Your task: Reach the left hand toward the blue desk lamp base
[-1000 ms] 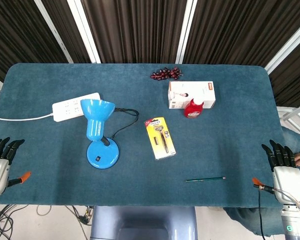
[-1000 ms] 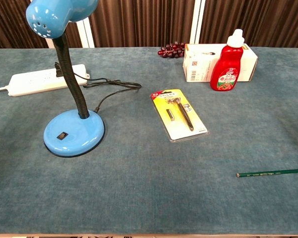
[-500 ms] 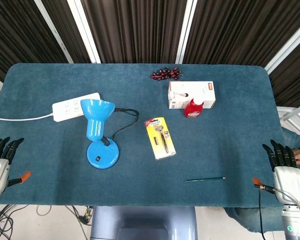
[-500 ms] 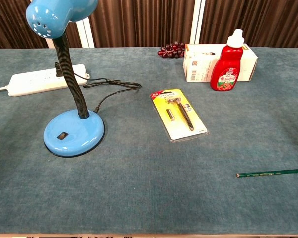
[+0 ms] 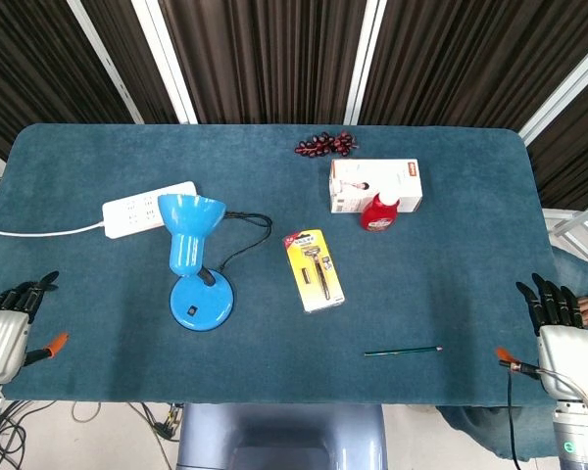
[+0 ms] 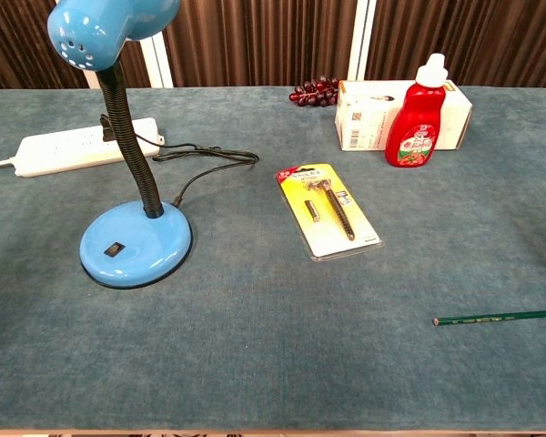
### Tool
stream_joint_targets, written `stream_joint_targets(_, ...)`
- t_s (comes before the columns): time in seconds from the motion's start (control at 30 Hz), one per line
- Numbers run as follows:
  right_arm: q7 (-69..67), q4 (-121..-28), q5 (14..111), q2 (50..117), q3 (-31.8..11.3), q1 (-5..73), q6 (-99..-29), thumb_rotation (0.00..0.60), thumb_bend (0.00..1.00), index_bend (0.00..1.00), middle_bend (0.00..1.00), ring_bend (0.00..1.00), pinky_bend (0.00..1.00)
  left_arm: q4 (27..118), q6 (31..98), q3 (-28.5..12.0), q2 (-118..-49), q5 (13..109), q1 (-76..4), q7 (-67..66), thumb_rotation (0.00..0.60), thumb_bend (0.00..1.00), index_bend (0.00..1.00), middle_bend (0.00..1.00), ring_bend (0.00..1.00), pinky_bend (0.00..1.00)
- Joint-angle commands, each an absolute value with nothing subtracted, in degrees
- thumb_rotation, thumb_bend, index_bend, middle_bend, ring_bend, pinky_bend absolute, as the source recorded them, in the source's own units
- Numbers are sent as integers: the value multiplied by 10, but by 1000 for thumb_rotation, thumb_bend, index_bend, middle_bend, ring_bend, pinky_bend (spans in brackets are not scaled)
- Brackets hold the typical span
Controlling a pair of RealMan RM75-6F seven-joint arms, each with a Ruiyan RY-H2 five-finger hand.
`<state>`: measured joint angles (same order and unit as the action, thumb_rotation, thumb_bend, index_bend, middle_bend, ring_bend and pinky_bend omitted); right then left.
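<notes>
The left hand (image 5: 5, 331) has its fingers (image 5: 29, 292) partly curled and holds nothing; it waits at the table's (image 5: 451, 294) left edge, well apart from the blue desk lamp base (image 5: 201, 301). The right hand (image 5: 561, 338) is empty too, fingers straight. The risk, I think, is that the arm sweeps low and hits the bent neck (image 6: 127, 127) or catches the cord (image 6: 200, 164), which can tip the lamp.

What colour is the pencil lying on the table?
Green; the pencil shows best in the chest view.

A blue-carpeted table (image 5: 470, 274) carries a blue desk lamp (image 5: 198, 264), white power strip (image 5: 147, 208), yellow razor pack (image 5: 314, 270), white box (image 5: 376, 183), red bottle (image 5: 380, 211), dark grapes (image 5: 325, 145) and green pencil (image 5: 402, 351).
</notes>
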<state>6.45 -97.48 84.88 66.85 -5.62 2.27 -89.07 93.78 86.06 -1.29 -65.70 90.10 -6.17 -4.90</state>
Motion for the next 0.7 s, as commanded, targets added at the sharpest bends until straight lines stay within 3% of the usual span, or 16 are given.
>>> stream_joint_targets(0.03,63,-976,846,667,-58,22,-892,600,140,121,51,37,0,926,858,-10,-670,916,-68,-48,600,404,120,590,609,709)
stream_joint_targets(0.17,62,-976,846,666,-59,21,-893,600,140,121,51,37,0,920,819,-1,-680,919,-86,-49,600,549,118,652,676,755)
stream_joint_targets(0.37,66,-975,852,661,-53,24,-884,600,141,121,51,37,0,923,719,13,-700,914,-133,-78,600,596,108,692,700,766)
stream_joint_targets(0.7,62,-975,844,660,-57,23,-886,600,140,121,51,37,0,912,628,18,-750,887,-178,-127,600,586,109,726,728,782)
